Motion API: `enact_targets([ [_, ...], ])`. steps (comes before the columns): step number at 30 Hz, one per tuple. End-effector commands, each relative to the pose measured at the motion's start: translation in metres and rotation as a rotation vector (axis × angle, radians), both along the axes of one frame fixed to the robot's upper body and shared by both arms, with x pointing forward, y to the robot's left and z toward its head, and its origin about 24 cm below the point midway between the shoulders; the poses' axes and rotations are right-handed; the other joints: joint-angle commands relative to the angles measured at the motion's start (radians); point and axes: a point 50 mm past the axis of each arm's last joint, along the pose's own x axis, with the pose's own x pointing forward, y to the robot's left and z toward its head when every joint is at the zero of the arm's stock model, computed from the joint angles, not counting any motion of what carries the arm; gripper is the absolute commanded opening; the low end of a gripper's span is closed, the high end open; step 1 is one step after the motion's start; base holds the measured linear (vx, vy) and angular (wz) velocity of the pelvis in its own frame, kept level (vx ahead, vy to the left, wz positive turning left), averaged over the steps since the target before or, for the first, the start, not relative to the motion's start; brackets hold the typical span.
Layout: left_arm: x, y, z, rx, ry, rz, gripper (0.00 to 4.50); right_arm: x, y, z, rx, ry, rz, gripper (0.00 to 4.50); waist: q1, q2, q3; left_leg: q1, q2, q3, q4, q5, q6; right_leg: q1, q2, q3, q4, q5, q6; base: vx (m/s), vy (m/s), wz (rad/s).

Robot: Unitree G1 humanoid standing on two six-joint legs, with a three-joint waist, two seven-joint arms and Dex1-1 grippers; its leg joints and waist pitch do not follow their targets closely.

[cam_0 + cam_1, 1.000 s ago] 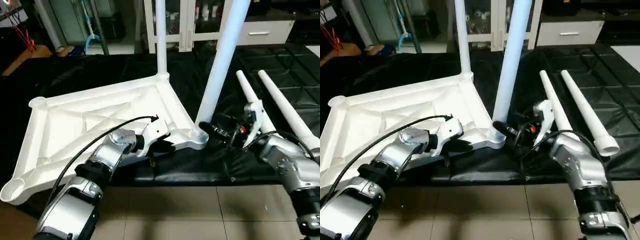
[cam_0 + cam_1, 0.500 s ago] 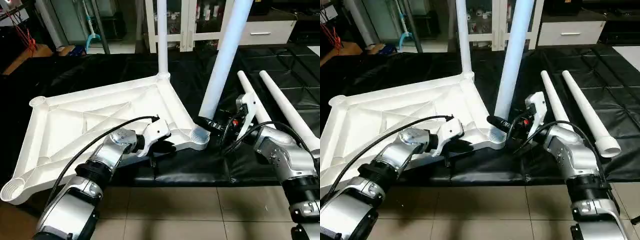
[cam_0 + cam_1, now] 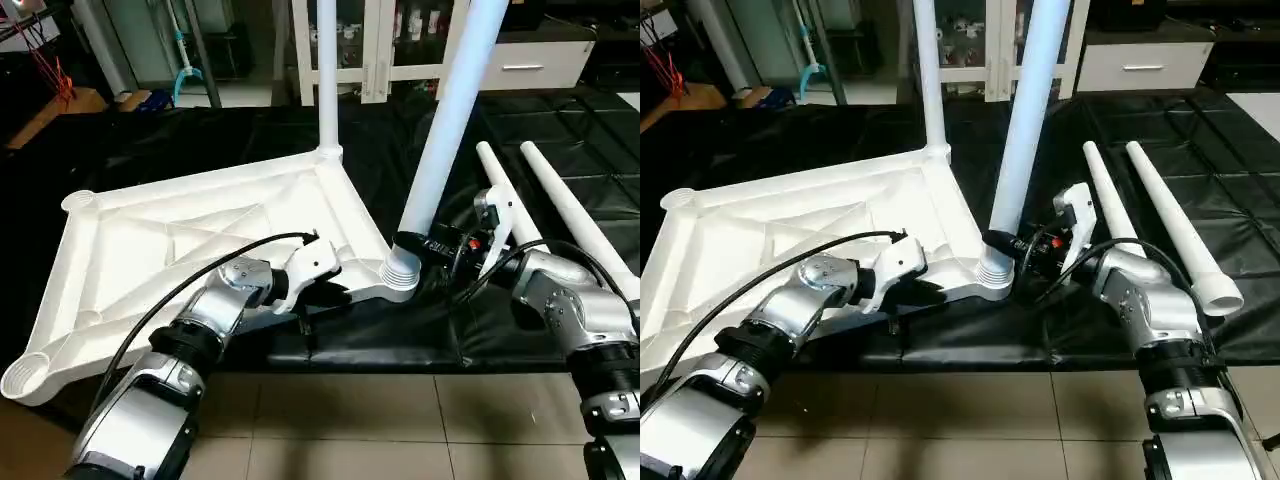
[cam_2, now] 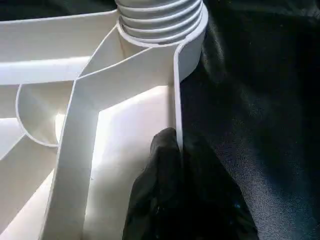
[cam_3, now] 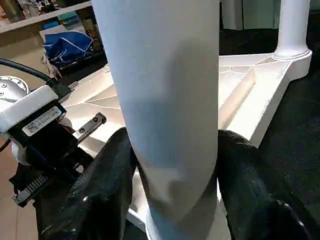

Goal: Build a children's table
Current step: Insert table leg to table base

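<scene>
The white tabletop [image 3: 170,240] lies underside up on a black mat. One leg [image 3: 326,80] stands in its far corner socket. A second leg [image 3: 440,130] leans in the near right socket, its threaded end [image 3: 400,270] showing above the socket rim. My right gripper [image 3: 415,245] is shut on this leg just above the threads; both fingers [image 5: 112,170] press its sides. My left gripper [image 3: 335,293] is shut on the tabletop's near rim [image 4: 175,100] beside that socket. Two loose legs [image 3: 505,190] [image 3: 580,215] lie on the mat to the right.
Two open corner sockets [image 3: 77,200] [image 3: 25,378] sit on the tabletop's left side. A white glass-door cabinet [image 3: 370,50] and a drawer unit [image 3: 540,60] stand behind the black mat [image 3: 200,140]. Tiled floor [image 3: 350,420] lies in front.
My right gripper has moved left to the leaning leg and closed around its lower end. The left gripper has kept its grip on the rim.
</scene>
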Motion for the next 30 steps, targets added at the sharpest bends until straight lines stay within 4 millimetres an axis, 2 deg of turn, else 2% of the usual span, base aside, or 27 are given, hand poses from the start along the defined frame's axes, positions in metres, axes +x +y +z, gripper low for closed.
enact_targets([
  [1, -0.006, 0.011, -0.015, 0.079, 0.049, 0.009, 0.00, 0.003, 0.004, 0.001, 0.004, 0.017, 0.024, 2.05, 0.004, -0.030, -0.061, 0.016, 0.049, -0.023, -0.066, -0.108, 0.135, 0.046, -0.048, 0.017, -0.061, -0.098, -0.256, 0.000, 0.000, 0.00],
  [4, -0.006, 0.012, -0.016, 0.082, 0.049, 0.007, 0.00, 0.004, 0.005, -0.003, -0.004, 0.024, 0.021, 1.96, 0.004, -0.027, -0.060, 0.016, 0.049, -0.022, -0.067, -0.121, 0.130, 0.045, -0.048, 0.017, -0.063, -0.107, -0.258, 0.000, 0.000, 0.00],
  [11, -0.006, 0.014, -0.016, 0.088, 0.042, 0.009, 0.00, 0.004, 0.009, -0.006, 0.023, 0.038, -0.010, 1.93, -0.001, -0.029, -0.059, 0.017, 0.050, -0.023, -0.070, -0.137, 0.121, 0.045, -0.048, 0.017, -0.064, -0.121, -0.255, 0.000, 0.000, 0.00],
  [12, -0.006, 0.014, -0.016, 0.088, 0.040, 0.011, 0.00, 0.004, 0.009, -0.008, 0.033, 0.053, -0.022, 1.93, -0.003, -0.035, -0.059, 0.016, 0.049, -0.022, -0.070, -0.137, 0.122, 0.046, -0.048, 0.018, -0.065, -0.123, -0.255, 0.000, 0.000, 0.00],
  [13, -0.006, 0.013, -0.016, 0.087, 0.036, 0.014, 0.00, 0.005, 0.008, -0.012, 0.039, 0.079, -0.050, 1.93, -0.003, -0.031, -0.058, 0.016, 0.049, -0.023, -0.070, -0.139, 0.119, 0.045, -0.049, 0.018, -0.065, -0.130, -0.254, 0.000, 0.000, 0.00],
  [15, -0.006, 0.012, -0.016, 0.085, 0.034, 0.017, 0.00, 0.006, 0.006, -0.017, 0.055, 0.132, -0.099, 1.93, -0.007, -0.034, -0.057, 0.016, 0.049, -0.023, -0.073, -0.151, 0.112, 0.044, -0.048, 0.018, -0.067, -0.148, -0.251, 0.000, 0.000, 0.00],
  [21, -0.008, 0.012, -0.018, 0.083, 0.034, 0.018, 0.00, 0.008, -0.001, -0.028, 0.174, 0.257, -0.209, 1.93, -0.017, -0.029, -0.052, 0.021, 0.051, -0.026, -0.083, -0.233, 0.062, 0.038, -0.048, 0.019, -0.078, -0.240, -0.232, 0.000, 0.000, 0.00],
  [30, -0.008, 0.012, -0.020, 0.083, 0.031, 0.032, 0.00, 0.007, -0.010, -0.030, 0.225, 0.316, -0.265, 1.93, -0.020, -0.035, -0.051, 0.022, 0.052, -0.026, -0.087, -0.257, 0.042, 0.039, -0.049, 0.021, -0.077, -0.219, -0.240, 0.000, 0.000, 0.00],
])
